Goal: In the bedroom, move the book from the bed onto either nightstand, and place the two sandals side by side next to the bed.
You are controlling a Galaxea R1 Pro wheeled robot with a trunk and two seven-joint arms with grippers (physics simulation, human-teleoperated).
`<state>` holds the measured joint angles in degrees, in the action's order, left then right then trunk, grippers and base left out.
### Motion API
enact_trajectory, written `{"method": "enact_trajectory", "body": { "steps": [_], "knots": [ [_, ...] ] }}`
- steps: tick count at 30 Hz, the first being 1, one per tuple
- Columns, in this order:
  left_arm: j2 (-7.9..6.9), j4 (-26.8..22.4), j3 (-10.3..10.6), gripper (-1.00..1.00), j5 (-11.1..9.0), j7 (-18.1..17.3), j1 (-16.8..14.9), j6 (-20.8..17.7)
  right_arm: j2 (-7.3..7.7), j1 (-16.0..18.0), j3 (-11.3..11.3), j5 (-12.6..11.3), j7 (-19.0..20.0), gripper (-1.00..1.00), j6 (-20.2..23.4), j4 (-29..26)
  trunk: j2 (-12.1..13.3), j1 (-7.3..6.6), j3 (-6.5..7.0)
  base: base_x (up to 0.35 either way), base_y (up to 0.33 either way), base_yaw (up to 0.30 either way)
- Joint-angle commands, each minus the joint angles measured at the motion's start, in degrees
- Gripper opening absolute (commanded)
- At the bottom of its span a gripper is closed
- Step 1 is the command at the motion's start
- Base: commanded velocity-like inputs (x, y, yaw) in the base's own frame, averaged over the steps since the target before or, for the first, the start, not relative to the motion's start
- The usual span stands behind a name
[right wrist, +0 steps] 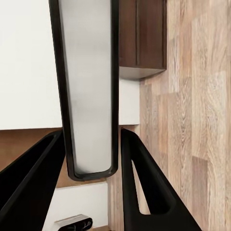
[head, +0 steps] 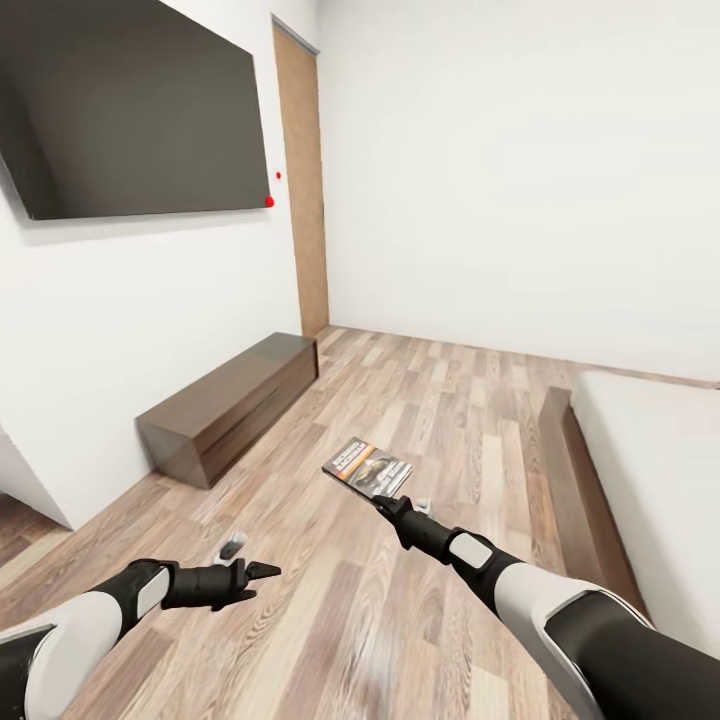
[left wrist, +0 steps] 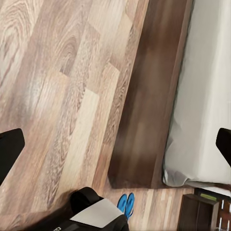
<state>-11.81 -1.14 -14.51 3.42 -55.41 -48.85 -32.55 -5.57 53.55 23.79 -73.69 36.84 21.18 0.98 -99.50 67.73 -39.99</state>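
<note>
Book [head: 367, 467] was clamped in right gripper [head: 385, 500] fingers, aloft beside the bed [head: 650, 460]; left gripper [head: 262, 572] fingers apart, empty; carry level toward a nightstand, grip firm.

Two white-and-black robot arms reaching forward and inward from the lower corners of the head view. Left black two-finger gripper [head: 262, 572] held low, pointing right, fingers [left wrist: 8, 151] spread apart with nothing between them. Right black two-finger gripper [head: 385, 503] raised higher, forearm angled up and left, fingers [right wrist: 144, 178] clamped on a small thin paperback book with a dark cover [head: 367, 467], held roughly level.
</note>
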Motion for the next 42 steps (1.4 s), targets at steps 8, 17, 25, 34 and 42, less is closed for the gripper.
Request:
{"method": "enact_trajectory", "body": {
  "steps": [8, 17, 25, 34, 42],
  "knots": [
    [-0.05, -0.05, -0.43, 1.00, 0.35, -0.28, -0.02, -0.46, -0.09, 0.07, 0.30, -0.67, 0.16, -1.00, 0.35, 0.15, -0.03, 0.00, -0.05, 0.090, 0.000, -0.069],
    [-0.04, -0.03, -0.43, 1.00, 0.35, -0.22, -0.02, -0.42, -0.14, 0.07, 0.30, -0.66, 0.11, -1.00, 0.35, 0.23, -0.03, 0.00, -0.05, 0.095, 0.000, -0.009],
    [0.02, -0.08, -0.43, 1.00, 0.35, -0.07, -0.02, -0.41, -0.15, 0.07, 0.30, -0.60, 0.10, -1.00, 0.27, 0.25, -0.03, 0.00, -0.05, 0.108, 0.000, -0.001],
    [0.00, -0.04, -0.43, 1.00, 0.35, -0.05, -0.02, -0.41, -0.15, 0.07, 0.30, -0.62, 0.23, -1.00, 0.12, 0.36, -0.03, 0.00, -0.05, 0.110, 0.000, 0.000],
    [-0.04, -0.07, -0.43, 1.00, 0.35, -0.05, -0.02, -0.41, -0.08, 0.02, 0.30, -0.69, 0.21, -1.00, 0.09, 0.42, -0.03, 0.00, -0.05, 0.111, 0.000, 0.000]
  ]
}}
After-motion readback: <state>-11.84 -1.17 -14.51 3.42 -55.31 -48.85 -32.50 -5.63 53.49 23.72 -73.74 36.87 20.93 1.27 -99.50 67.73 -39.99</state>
